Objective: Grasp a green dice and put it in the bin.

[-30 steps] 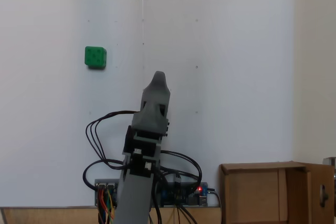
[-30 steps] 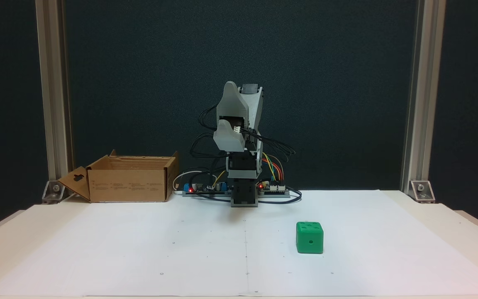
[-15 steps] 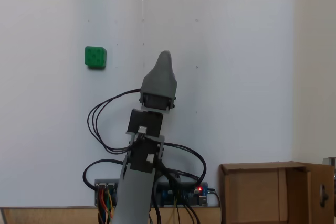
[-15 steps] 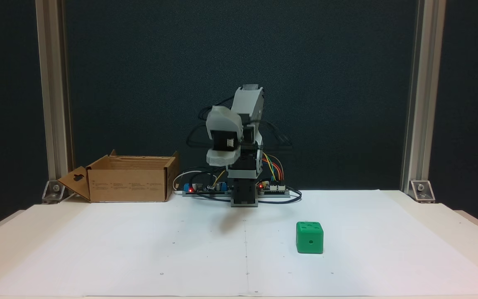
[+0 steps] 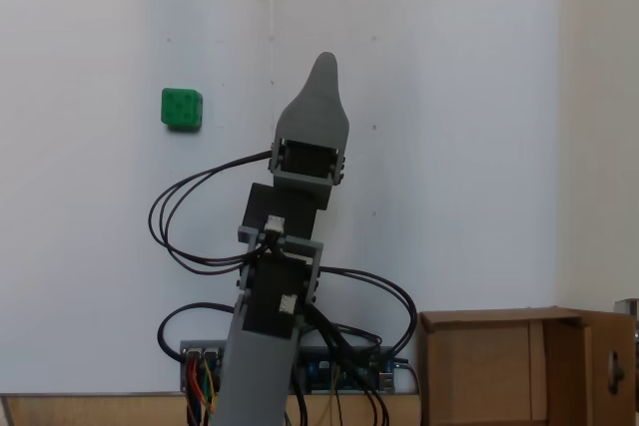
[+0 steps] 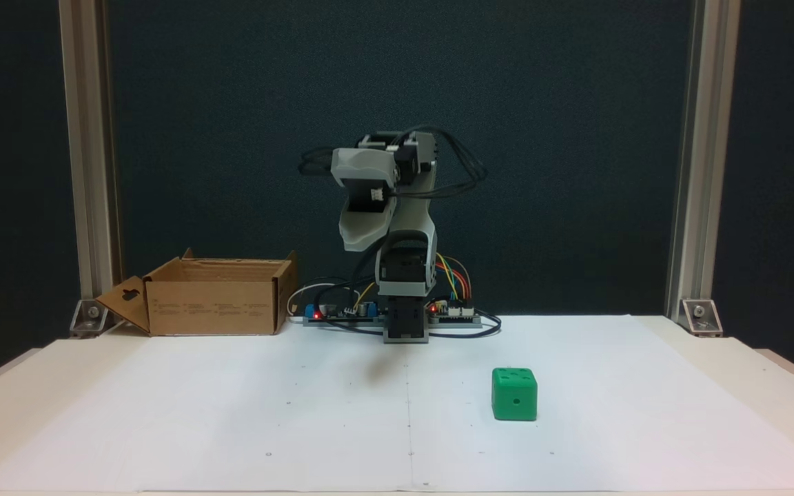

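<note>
The green dice (image 5: pixel 181 109) lies on the white paper, far from the arm, at the upper left in a fixed view and at the front right (image 6: pixel 515 394) in the other. My gripper (image 5: pixel 322 65) hangs high above the middle of the sheet, well apart from the dice. It points forward and down (image 6: pixel 358 241), and a single grey tip shows, so its state is unclear. Nothing is seen in it. The bin (image 5: pixel 499 318), a brown cardboard box with upright flaps, stands beside the arm's base (image 6: pixel 214 306).
Circuit boards (image 6: pixel 342 313) with loose cables lie on either side of the arm's base. Two aluminium posts (image 6: pixel 90 172) (image 6: pixel 697 172) stand at the table's rear corners. White paper (image 6: pixel 231 413) covers the table.
The arm has unfolded. The gripper has stretched further out over the sheet. The dice and the bin have not moved.
</note>
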